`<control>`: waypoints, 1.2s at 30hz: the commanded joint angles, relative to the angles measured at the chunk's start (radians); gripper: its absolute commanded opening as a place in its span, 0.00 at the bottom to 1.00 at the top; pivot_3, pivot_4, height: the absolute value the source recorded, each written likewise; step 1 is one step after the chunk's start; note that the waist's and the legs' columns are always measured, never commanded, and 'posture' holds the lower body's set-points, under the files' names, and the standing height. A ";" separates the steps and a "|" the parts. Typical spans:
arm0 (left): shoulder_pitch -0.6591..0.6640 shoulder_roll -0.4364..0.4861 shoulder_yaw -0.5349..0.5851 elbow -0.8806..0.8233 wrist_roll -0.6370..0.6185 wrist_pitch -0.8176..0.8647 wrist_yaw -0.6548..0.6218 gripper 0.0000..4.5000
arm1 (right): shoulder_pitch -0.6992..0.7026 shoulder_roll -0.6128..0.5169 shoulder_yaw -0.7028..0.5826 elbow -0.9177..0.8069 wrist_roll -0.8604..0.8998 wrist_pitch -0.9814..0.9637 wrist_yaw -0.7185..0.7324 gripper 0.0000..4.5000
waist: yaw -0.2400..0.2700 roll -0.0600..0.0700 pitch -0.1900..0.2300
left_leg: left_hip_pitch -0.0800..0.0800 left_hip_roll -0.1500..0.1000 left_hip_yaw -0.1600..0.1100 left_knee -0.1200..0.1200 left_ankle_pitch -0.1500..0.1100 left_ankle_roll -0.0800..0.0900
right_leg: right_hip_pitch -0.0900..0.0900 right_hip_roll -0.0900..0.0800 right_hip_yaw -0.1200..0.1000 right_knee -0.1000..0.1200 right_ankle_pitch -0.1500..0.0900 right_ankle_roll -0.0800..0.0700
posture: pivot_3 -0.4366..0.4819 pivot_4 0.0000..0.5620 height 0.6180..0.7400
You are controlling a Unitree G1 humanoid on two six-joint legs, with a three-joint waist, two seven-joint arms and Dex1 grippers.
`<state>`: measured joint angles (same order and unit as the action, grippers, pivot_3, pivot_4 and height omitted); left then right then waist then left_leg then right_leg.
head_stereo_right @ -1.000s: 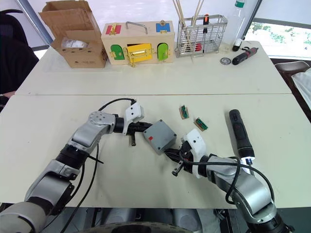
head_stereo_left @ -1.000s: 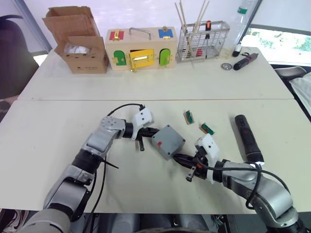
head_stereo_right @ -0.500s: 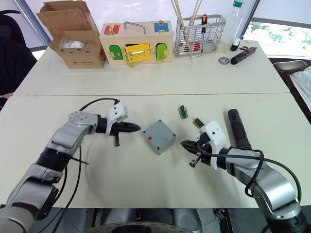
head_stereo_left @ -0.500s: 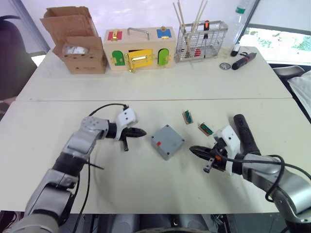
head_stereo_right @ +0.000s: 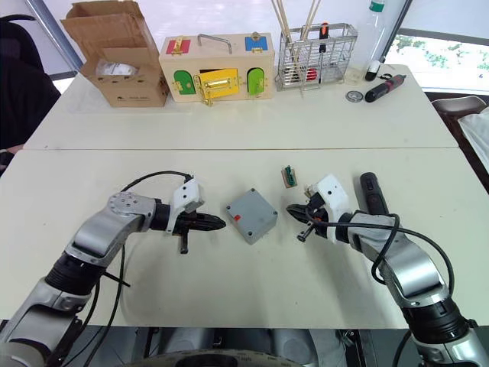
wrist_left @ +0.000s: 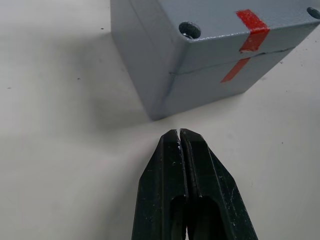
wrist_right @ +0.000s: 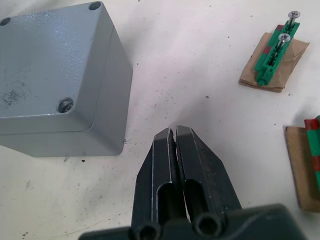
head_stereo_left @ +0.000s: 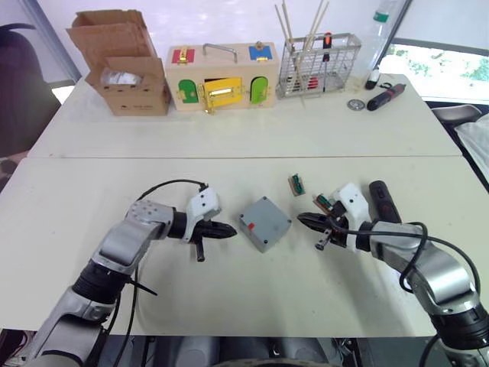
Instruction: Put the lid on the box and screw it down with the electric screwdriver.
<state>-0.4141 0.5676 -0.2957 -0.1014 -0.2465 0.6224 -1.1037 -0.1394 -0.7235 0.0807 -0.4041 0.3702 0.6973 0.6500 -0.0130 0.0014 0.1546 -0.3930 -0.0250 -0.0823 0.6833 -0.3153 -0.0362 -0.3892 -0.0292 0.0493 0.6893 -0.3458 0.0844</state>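
Cream-white bench (head_stereo_left: 229, 306) carries everything, with wide bare room near the robot and to the left; at its far edge stand a cardboard box (head_stereo_left: 122, 65), a wooden box with coloured doors (head_stereo_left: 221, 76) and a wire rack (head_stereo_left: 317, 65) of tools, all well apart from the work. Grey plastic, the box (head_stereo_left: 263, 223) sits at mid-bench between the two arms, with the lid (wrist_left: 240, 20) already seated on it; a seam runs round the side wall, a red strip crosses that seam, and the corner screw holes look unfilled. It should handle as light, stiff and rather smooth, so it may skid when pressed; flat opposite side walls look the best hold, or a steadying push against one wall. To the right lies the electric screwdriver (head_stereo_left: 382, 205), dark and cylindrical, just beside the right arm; it is likely heavier and inclined to roll, and best taken round mid-barrel. Two small green screw holders on brown card (wrist_right: 272, 55) lie just far of the right gripper, so a careless sweep there could scatter them. Left gripper (head_stereo_left: 229, 230) has its fingers pressed together, empty, tip just left of the box without touching; right gripper (head_stereo_right: 294, 210) is likewise closed on nothing, a little right of the box.
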 commanded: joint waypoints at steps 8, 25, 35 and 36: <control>0.010 -0.006 -0.024 -0.037 -0.004 -0.011 0.017 0.00 | -0.043 0.051 0.035 -0.002 -0.032 -0.039 0.016 0.01 | 0.001 0.000 0.000 | 0.000 0.000 0.000 0.000 0.000 0.000 | 0.000 0.000 0.000 0.000 0.000 0.000 | 0.48 0.27 1.00; -0.033 -0.043 -0.056 0.018 0.032 -0.072 0.039 0.00 | 0.021 0.072 0.048 -0.072 -0.034 -0.014 0.015 0.01 | 0.001 0.000 0.000 | 0.000 0.000 0.000 0.000 0.000 0.000 | 0.000 0.000 0.000 0.000 0.000 0.000 | 0.48 0.27 1.00; -0.035 -0.035 -0.060 0.021 0.046 -0.088 0.026 0.00 | 0.038 0.093 0.057 -0.106 -0.031 0.011 0.004 0.01 | 0.001 0.000 0.000 | 0.000 0.000 0.000 0.000 0.000 0.000 | 0.000 0.000 0.000 0.000 0.000 0.000 | 0.48 0.27 1.00; -0.037 -0.034 -0.060 0.024 0.047 -0.090 0.024 0.00 | 0.037 0.094 0.057 -0.106 -0.030 0.012 0.003 0.01 | 0.001 0.000 0.000 | 0.000 0.000 0.000 0.000 0.000 0.000 | 0.000 0.000 0.000 0.000 0.000 0.000 | 0.48 0.27 1.00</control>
<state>-0.4360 0.5305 -0.3516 -0.0749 -0.2049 0.5503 -1.0742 -0.0982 -0.6409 0.1343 -0.4628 0.3285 0.7142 0.6518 -0.0121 0.0014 0.1546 -0.3930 -0.0250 -0.0824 0.6833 -0.3153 -0.0363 -0.3892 -0.0292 0.0493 0.6892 -0.3458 0.0844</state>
